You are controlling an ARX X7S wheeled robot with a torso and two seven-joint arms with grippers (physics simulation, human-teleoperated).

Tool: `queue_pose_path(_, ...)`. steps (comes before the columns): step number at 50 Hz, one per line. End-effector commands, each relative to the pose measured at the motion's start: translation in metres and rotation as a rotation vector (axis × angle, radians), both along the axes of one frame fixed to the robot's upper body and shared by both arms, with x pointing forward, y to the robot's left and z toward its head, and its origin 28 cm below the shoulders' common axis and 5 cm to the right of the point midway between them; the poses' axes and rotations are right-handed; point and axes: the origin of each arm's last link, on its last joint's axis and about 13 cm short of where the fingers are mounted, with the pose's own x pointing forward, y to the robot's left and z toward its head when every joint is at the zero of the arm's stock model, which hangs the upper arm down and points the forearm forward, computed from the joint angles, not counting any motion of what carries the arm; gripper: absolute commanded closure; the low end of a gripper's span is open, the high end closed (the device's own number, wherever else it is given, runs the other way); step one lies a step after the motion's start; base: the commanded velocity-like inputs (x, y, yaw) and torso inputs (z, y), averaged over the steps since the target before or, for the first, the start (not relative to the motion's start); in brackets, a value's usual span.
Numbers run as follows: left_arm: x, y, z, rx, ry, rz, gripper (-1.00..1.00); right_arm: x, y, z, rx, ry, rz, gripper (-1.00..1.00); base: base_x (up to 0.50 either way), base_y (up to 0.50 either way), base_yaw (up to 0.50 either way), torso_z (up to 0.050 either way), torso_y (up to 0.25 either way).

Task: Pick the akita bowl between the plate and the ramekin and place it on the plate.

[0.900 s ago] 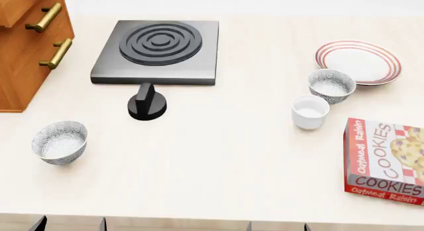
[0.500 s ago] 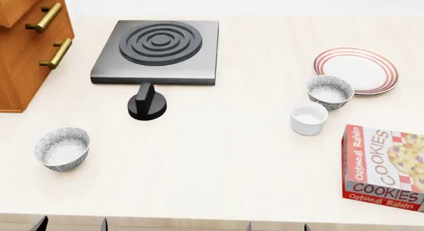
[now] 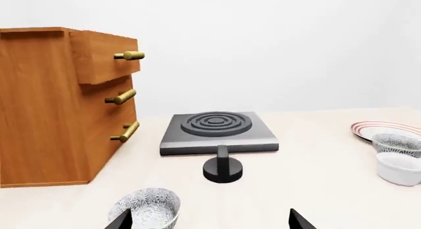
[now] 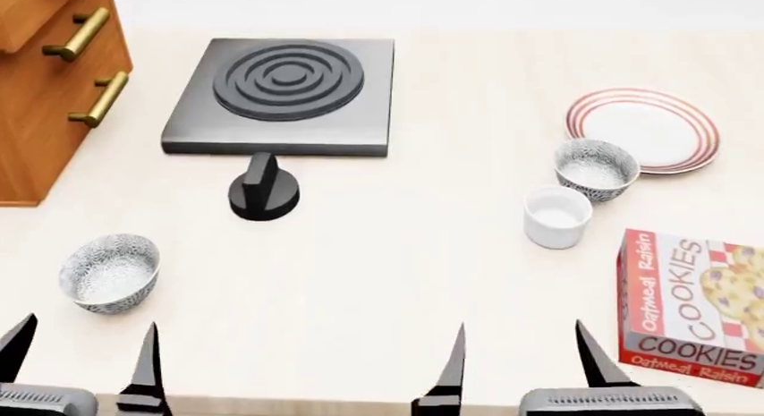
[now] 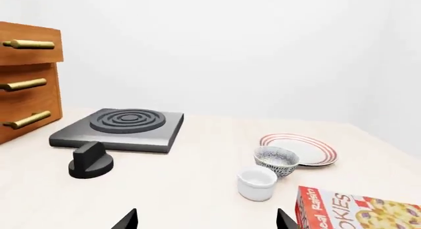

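Note:
The akita bowl point(image 4: 596, 168) point(image 5: 277, 159) point(image 3: 399, 142), speckled grey and white, sits upright between the red-ringed plate point(image 4: 643, 129) point(image 5: 299, 148) point(image 3: 378, 128) and the plain white ramekin point(image 4: 557, 216) point(image 5: 257, 182) point(image 3: 399, 168). All three lie at the counter's right. My right gripper point(image 4: 520, 355) point(image 5: 206, 219) hangs open near the front edge, well short of the ramekin, nothing between its fingers. At the front left, my left gripper point(image 4: 81, 353) point(image 3: 209, 220) is open too, just in front of a second speckled bowl point(image 4: 110, 272) point(image 3: 146, 208).
A black hotplate point(image 4: 284, 95) with its knob point(image 4: 264, 187) stands at the back centre. A wooden drawer cabinet point(image 4: 50, 85) with brass handles fills the back left. A red cookie box point(image 4: 696, 305) lies at the front right, close to the ramekin.
Both grippers' fingertips have come into the head view at the bottom edge. The bowls, ramekin, plate and cookie box have shifted slightly toward the front; the hotplate and cabinet have not moved.

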Motion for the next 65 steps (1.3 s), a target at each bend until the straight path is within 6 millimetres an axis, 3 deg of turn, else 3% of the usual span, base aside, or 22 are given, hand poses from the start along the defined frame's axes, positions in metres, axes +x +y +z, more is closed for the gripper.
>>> queue_pose_path(1,-0.016,0.002,0.056,0.006,-0.040,-0.066,-1.00,-0.013,-0.005,0.054,-0.027,-0.028,0.050,-1.00,0.14,0.00,0.00,0.000,0.000)
queue_pose_path(11,-0.020,0.004,0.092,0.012,-0.079,-0.118,-1.00,-0.018,-0.005,0.090,-0.057,-0.073,0.095,-1.00,0.38,-0.05,0.00,0.000,0.000)
queue_pose_path(21,-0.021,0.005,0.097,0.013,-0.072,-0.122,-1.00,-0.017,-0.008,0.112,-0.064,-0.087,0.092,-1.00,0.50,-0.09,0.00,0.000,0.000)
queue_pose_path(65,-0.019,0.005,0.120,0.092,-0.085,-0.150,-1.00,-0.014,-0.008,0.141,-0.104,-0.083,0.171,-1.00,0.50,-0.09,0.00,0.000,0.001)
